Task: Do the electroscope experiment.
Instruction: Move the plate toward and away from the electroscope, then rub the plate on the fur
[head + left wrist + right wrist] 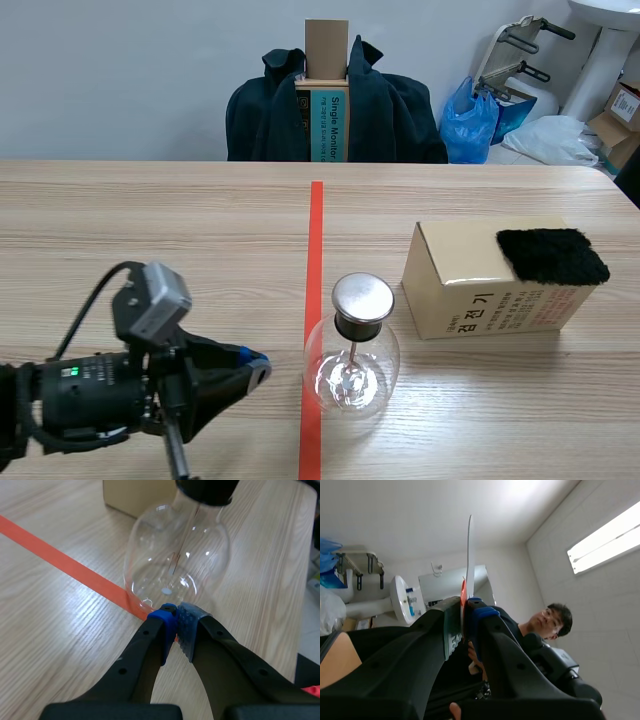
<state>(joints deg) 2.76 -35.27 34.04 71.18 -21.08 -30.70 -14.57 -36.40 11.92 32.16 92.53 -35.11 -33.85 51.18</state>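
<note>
- The left gripper (176, 616) has its fingers pressed together on nothing. Its tips are low over the table (150, 230), just beside the base of the electroscope (350, 370).
- The electroscope, a clear glass flask with a metal cap (362, 297), stands upright on the orange-red tape line (316, 230), toward the robot's edge of the table.
- The right gripper (465, 605) is clamped on the red-orange handle of a flat white disc (469, 545) and points slightly above level. We do not see this gripper in the scene view.
- Risk: the left fingertips sit very near the glass. Any forward drift could push or tip the flask, and we expect the round bulb would roll.
- Risk: the disc is pinched by its handle only, so a fast swing could let it pivot or slip out.
- Risk: a hard descent onto the cap could topple the flask instead of merely meeting it.
- Surroundings: a cardboard box (470, 290) stands near the flask on the right arm's side, with a black fur pad (552, 255) on top. We judge that it narrows that arm's approach to the cap.
- A person (550, 622) shows beyond the right gripper.
</note>
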